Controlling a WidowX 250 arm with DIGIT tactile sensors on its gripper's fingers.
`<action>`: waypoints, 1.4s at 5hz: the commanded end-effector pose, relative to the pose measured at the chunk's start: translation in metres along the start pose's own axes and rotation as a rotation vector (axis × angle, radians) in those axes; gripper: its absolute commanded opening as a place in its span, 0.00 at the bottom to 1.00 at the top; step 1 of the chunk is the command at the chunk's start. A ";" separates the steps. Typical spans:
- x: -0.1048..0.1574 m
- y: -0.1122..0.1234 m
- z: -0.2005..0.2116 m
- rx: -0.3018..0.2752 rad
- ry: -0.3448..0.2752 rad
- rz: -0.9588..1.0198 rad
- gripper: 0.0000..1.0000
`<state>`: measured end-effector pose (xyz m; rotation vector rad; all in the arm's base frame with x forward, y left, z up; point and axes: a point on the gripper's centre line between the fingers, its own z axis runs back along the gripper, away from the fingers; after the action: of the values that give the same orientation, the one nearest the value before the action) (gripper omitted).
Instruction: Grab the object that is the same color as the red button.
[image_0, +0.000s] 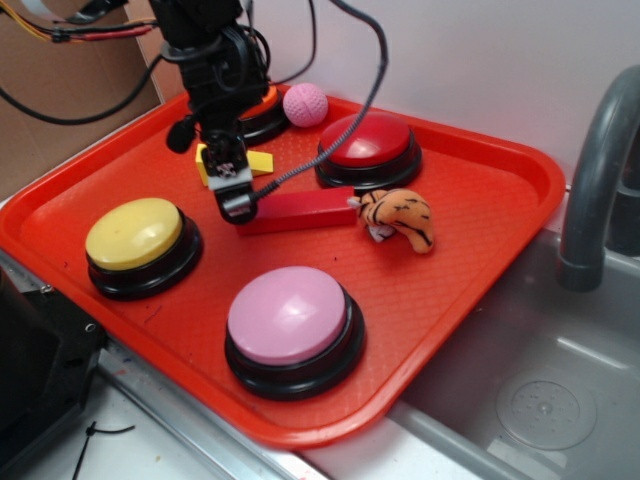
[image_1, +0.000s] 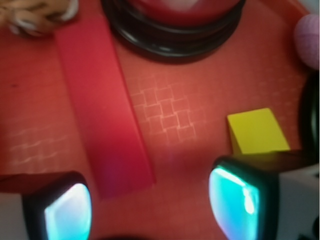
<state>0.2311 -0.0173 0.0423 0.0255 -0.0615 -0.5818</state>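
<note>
Gripper (image_0: 232, 195) low over the near end of the red block (image_0: 300, 211), jaws spread and gripping nothing.

In the wrist view the two fingertips (image_1: 67, 210) stand apart, the block's (image_1: 102, 107) end between them near the left one. The block lies mid-tray, its far end touching a toy tiger (image_0: 398, 218), just in front of the red button (image_0: 368, 149). A yellow wedge (image_1: 257, 131) sits beside the gripper. No writing is legible. The red tray (image_0: 480, 240) rests beside a steel sink (image_0: 540, 400).
</note>
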 end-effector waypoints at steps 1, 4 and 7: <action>0.021 -0.012 -0.013 0.034 -0.011 -0.083 1.00; 0.026 -0.016 -0.028 0.019 0.047 -0.105 0.25; 0.016 -0.006 0.020 0.063 0.118 0.048 0.00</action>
<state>0.2289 -0.0260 0.0470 0.1087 0.1024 -0.5229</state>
